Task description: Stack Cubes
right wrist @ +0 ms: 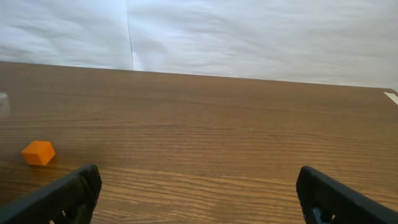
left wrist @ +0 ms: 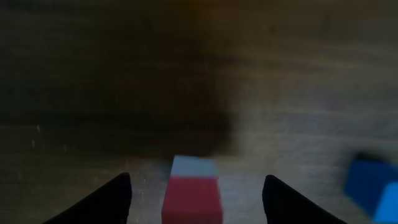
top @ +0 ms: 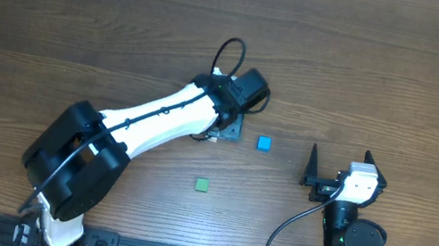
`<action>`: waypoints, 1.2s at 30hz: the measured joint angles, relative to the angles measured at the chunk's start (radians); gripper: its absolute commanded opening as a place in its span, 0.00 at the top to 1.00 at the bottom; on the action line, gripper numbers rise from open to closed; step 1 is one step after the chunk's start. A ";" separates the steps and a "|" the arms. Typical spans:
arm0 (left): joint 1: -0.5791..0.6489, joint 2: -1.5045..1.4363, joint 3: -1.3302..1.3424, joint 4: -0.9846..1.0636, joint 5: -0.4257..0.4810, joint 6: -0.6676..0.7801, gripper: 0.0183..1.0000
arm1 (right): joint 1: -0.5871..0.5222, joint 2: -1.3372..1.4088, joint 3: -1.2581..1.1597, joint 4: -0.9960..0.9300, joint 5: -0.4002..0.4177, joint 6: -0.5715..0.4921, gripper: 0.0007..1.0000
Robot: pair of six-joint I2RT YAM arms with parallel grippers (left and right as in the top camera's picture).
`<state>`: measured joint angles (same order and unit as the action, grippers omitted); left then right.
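A red cube (left wrist: 193,198) lies on a white cube between the fingers of my left gripper (left wrist: 198,202), which is open and low around it without closing. From above, that left gripper (top: 224,129) sits at the table's middle and covers the red cube. A blue cube (top: 264,143) rests just to its right, also seen as the blue cube (left wrist: 373,183) in the left wrist view. A green cube (top: 202,185) lies nearer the arm bases. My right gripper (top: 338,168) stands open near its base, holding nothing. An orange cube (right wrist: 38,152) lies far off in the right wrist view.
The wood table (top: 409,75) stretches bare at the back and to the right. A white wall (right wrist: 249,37) stands past the table's far edge in the right wrist view. The left arm's body (top: 147,124) slants across the left half of the table.
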<state>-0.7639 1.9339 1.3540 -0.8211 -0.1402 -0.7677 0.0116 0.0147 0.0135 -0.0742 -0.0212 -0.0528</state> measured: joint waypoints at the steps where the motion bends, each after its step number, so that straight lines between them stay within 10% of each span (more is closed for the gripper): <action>1: 0.008 0.003 0.018 0.000 -0.003 0.000 0.31 | 0.000 0.000 0.000 0.000 0.000 0.000 0.01; 23: 0.163 0.275 0.357 0.004 -0.014 0.114 0.36 | 0.000 0.000 0.000 0.000 0.000 0.000 0.01; 36: 0.161 0.316 0.357 0.007 0.013 0.125 0.65 | 0.000 0.000 0.000 0.000 0.000 0.000 0.01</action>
<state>-0.6025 2.2501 1.7115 -0.8143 -0.1272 -0.6426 0.0116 0.0147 0.0135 -0.0738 -0.0212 -0.0528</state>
